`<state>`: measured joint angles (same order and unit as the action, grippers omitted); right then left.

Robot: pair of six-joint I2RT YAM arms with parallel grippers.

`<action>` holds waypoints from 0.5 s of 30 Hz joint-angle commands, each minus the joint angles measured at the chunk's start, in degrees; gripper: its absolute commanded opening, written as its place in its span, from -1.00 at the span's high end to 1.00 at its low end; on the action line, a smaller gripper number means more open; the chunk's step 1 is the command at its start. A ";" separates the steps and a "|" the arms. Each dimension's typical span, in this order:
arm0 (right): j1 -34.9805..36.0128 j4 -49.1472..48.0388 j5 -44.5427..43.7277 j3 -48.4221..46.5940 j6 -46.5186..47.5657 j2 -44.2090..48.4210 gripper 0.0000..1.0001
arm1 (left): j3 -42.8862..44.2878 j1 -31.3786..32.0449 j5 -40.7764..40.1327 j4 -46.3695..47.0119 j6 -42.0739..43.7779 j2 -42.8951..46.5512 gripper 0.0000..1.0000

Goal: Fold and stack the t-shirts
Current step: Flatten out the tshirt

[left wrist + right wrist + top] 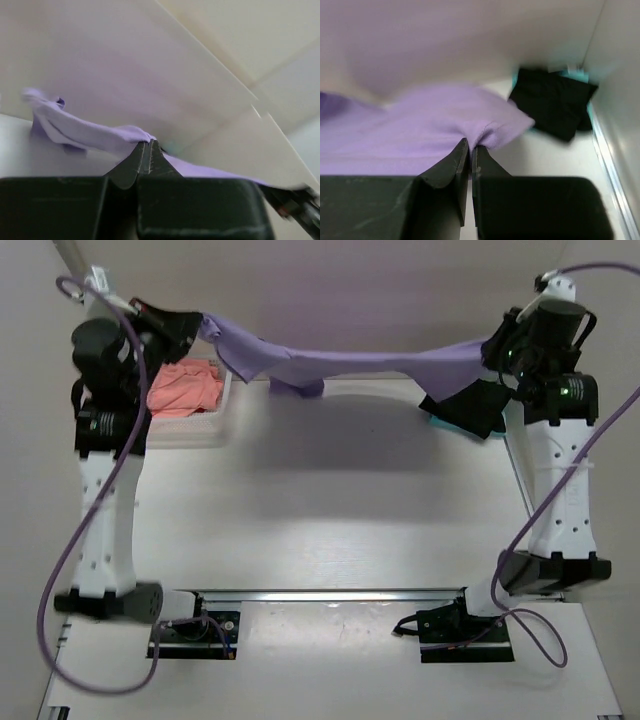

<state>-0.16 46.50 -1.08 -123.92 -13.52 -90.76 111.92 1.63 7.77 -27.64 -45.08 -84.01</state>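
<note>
A lavender-purple t-shirt hangs stretched in the air across the far side of the table, sagging in the middle. My left gripper is shut on its left end, and my right gripper is shut on its right end. In the left wrist view the left gripper pinches the purple cloth. In the right wrist view the right gripper pinches a hem of the purple cloth. A folded black t-shirt lies on a teal one at the far right. A salmon-pink t-shirt lies in the basket.
A white plastic basket stands at the far left under the left arm. The black t-shirt and a teal edge lie close to the right wall. Both arm bases sit at the near edge.
</note>
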 commanded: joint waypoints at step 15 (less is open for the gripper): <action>-2.38 -1.33 14.88 80.03 -3.35 32.31 0.99 | -74.73 4.16 7.35 -18.23 -4.39 46.20 1.00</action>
<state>-1.32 46.24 10.24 -47.99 -15.44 -63.02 39.88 3.62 12.73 -40.34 -46.17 -44.82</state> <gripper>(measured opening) 0.020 0.014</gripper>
